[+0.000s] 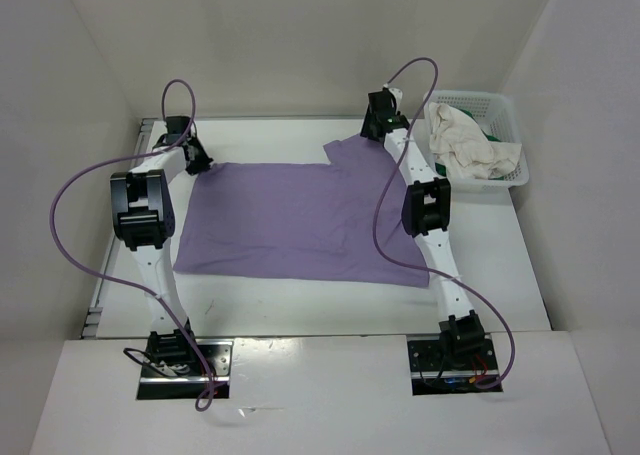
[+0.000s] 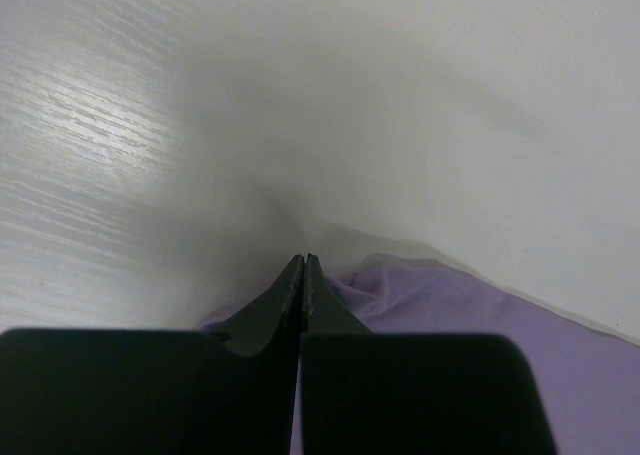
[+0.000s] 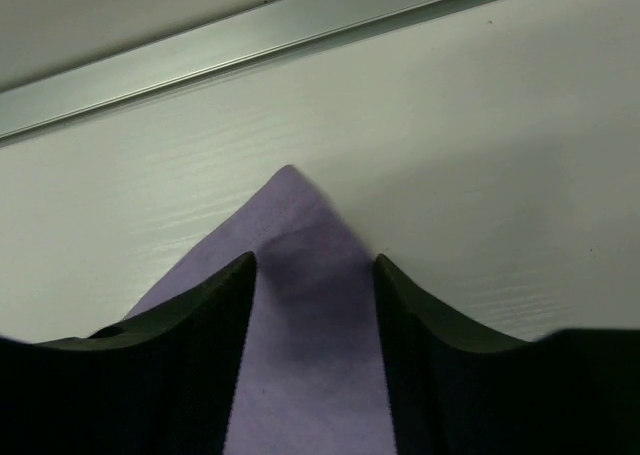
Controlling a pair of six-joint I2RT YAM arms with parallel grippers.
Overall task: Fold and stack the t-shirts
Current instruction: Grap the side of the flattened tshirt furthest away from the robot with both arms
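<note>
Top view: lavender t-shirt [image 1: 290,220] lay spread flat on the white surface [image 1: 300,305], in the middle between the two arms. Near hem ran roughly parallel to the near edge. One sleeve stuck out at the far right corner. The right arm's links passed over the shirt's right edge.

Left fingers [image 1: 195,160] sat at the shirt's far left corner. Left wrist view: left fingers [image 2: 304,267] pressed together with no gap, tips pointing down at the surface. Lavender cloth showed right at the tips, slightly puckered, and ran off to the right. A sliver of it showed on the other side as well. Could not tell whether any cloth was pinched between them.

Right fingers [image 1: 380,125] were at the far right sleeve, near the back of the surface. Right wrist view: right fingers [image 3: 240,280] stood wide apart, one on either side of a pointed corner of lavender cloth. The point lay flat on the surface and reached past the tips toward a metal rail [image 3: 300,30] at the back. Nothing was gripped there.

White lattice basket [image 1: 500,103] stood off the far right corner, beside the right arm. Cream-white t-shirt [image 1: 465,145] was bundled in it, spilling over the near rim. A bit of the bright green t-shirt [image 1: 497,132] showed behind the cream one, mostly hidden.
</note>
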